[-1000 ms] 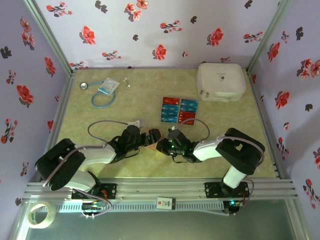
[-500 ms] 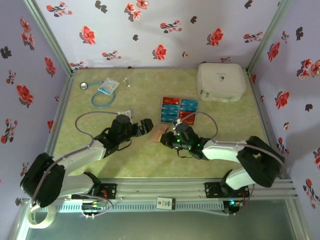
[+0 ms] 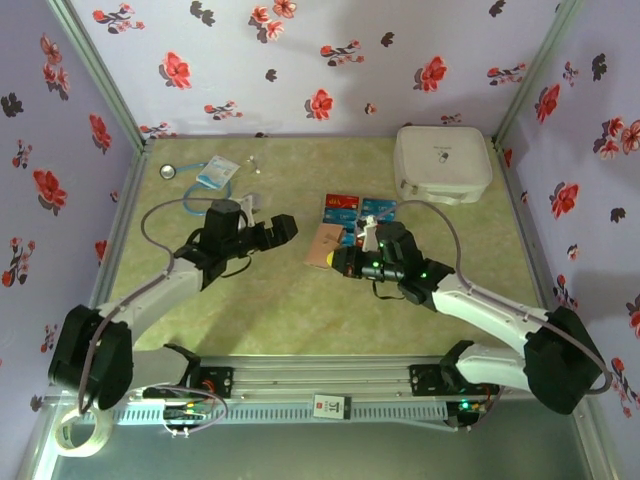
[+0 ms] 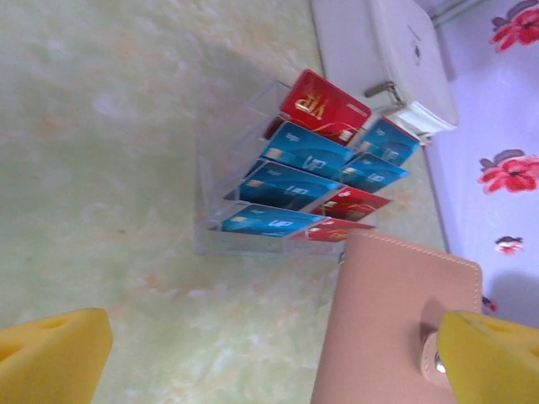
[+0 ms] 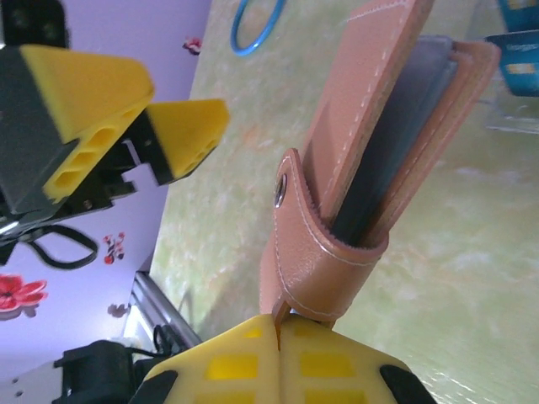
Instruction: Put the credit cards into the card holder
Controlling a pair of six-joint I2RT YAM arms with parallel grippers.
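The tan-pink card holder [image 3: 324,243] hangs off the table by its strap, its flap partly open over dark inner pockets. My right gripper [image 3: 339,263] is shut on the strap's tab [image 5: 279,318], with the card holder [image 5: 364,160] hanging just past its yellow pads. The red and blue credit cards [image 3: 358,217] stand in a clear tiered rack [image 4: 210,181] right behind the holder. My left gripper [image 3: 271,233] is open and holds nothing, a little to the left of the holder. From the left wrist, the card holder [image 4: 389,330] sits near the right fingertip [image 4: 493,358], with the credit cards [image 4: 312,172] beyond.
A big white rounded case [image 3: 442,163] stands at the back right, close to the cards. A blue cord with a blue-white packet [image 3: 214,174] lies at the back left. A tape roll [image 3: 77,431] sits outside the front rail. Flowered walls enclose the table.
Both arms have stretched away from the near edge. My right gripper carried the card holder up towards the card rack. The left gripper moved left and back, still open.
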